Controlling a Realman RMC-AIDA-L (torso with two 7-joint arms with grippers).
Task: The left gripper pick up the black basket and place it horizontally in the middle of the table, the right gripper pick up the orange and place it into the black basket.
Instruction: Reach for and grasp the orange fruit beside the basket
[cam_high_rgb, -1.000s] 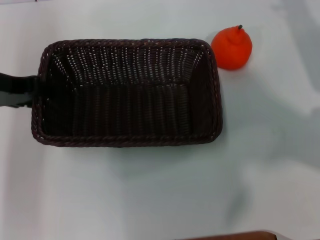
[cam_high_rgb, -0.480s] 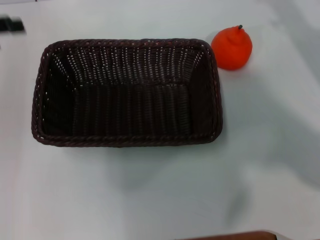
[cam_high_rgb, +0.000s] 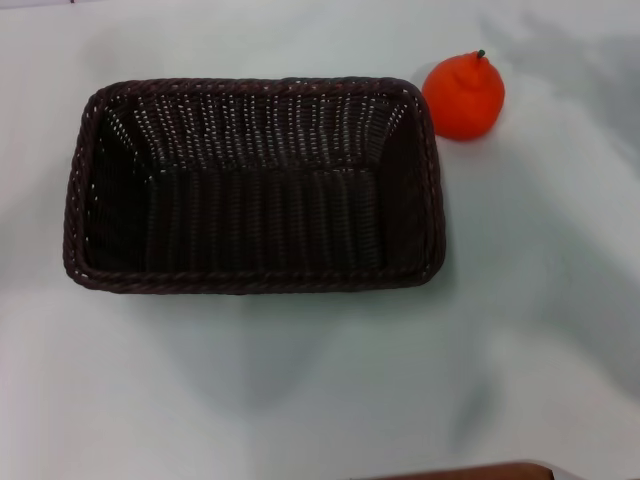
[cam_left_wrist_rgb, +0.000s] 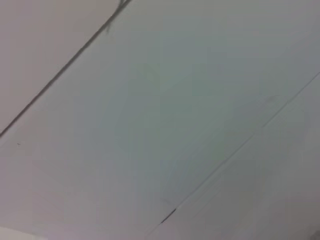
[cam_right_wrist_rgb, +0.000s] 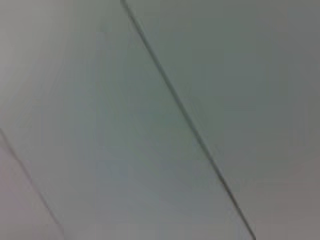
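Observation:
The black basket (cam_high_rgb: 255, 185) lies lengthwise across the middle of the white table (cam_high_rgb: 320, 380) in the head view, upright and empty. The orange (cam_high_rgb: 463, 93) stands on the table just off the basket's far right corner, close to the rim but apart from it. Neither gripper shows in any view. The left wrist view and the right wrist view show only pale flat surfaces with thin dark seam lines.
A brown edge (cam_high_rgb: 470, 470) shows at the near bottom of the head view. Soft shadows lie on the table to the right of the basket and at the far right.
The left gripper was at the basket's left end a second ago, then moved up to the far left corner, and has now left the head view. The basket and orange have not moved.

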